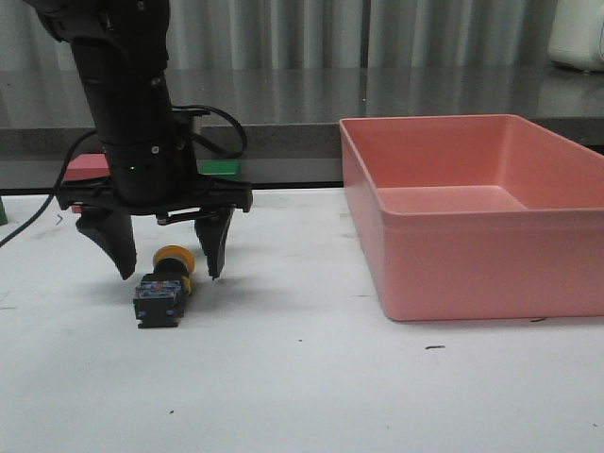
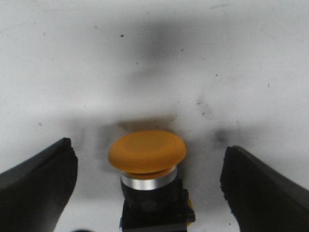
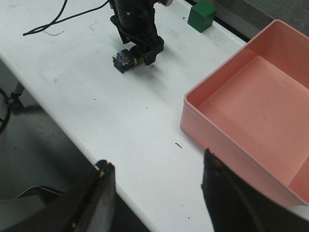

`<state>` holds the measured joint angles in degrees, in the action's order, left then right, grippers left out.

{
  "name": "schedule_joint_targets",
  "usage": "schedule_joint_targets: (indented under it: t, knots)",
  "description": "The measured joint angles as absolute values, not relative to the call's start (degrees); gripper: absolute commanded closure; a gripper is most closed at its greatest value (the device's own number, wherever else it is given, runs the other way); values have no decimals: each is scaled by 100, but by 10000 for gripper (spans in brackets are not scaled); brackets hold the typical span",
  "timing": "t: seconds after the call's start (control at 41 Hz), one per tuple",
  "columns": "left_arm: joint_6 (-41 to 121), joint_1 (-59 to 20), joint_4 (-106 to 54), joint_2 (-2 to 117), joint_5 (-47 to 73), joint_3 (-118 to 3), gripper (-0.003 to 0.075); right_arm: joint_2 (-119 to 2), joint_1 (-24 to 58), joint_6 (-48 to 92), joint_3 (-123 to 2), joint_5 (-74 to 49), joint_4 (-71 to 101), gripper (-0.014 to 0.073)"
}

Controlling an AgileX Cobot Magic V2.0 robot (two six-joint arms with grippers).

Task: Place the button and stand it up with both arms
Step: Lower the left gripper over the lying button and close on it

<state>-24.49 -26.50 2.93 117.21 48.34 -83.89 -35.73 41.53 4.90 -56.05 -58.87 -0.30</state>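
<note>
White surface (image 1: 311,387) holds 1 button (image 1: 162,288), 1 pink bin (image 1: 477,212), 2 green blocks and 1 red block. Lying on its side, the button points its orange cap away from the camera. Directly above it, the left gripper (image 1: 168,257) points down, fingers spread on either side, not touching. Well apart, above the surface's near edge, the right gripper (image 3: 157,193) hangs spread and empty. Bare surface separates button and bin.

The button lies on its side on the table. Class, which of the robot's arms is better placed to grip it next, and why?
The left. Its open left gripper straddles the button, a finger on either side of the orange cap. The right gripper hangs open far away, at the table's near edge beside the pink bin.
</note>
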Motion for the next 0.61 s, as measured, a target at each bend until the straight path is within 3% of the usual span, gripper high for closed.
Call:
schedule_joint_targets:
  t: [0.487,0.609]
  knots:
    - [-2459,-2587,120,11920,4965,-8429,136,-3573,4153,490,-5605,-5896,-30,170]
    - [-2459,-2558,73,11945,4976,-8454,212,-3573,4153,490,-5605,-5896,-30,170]
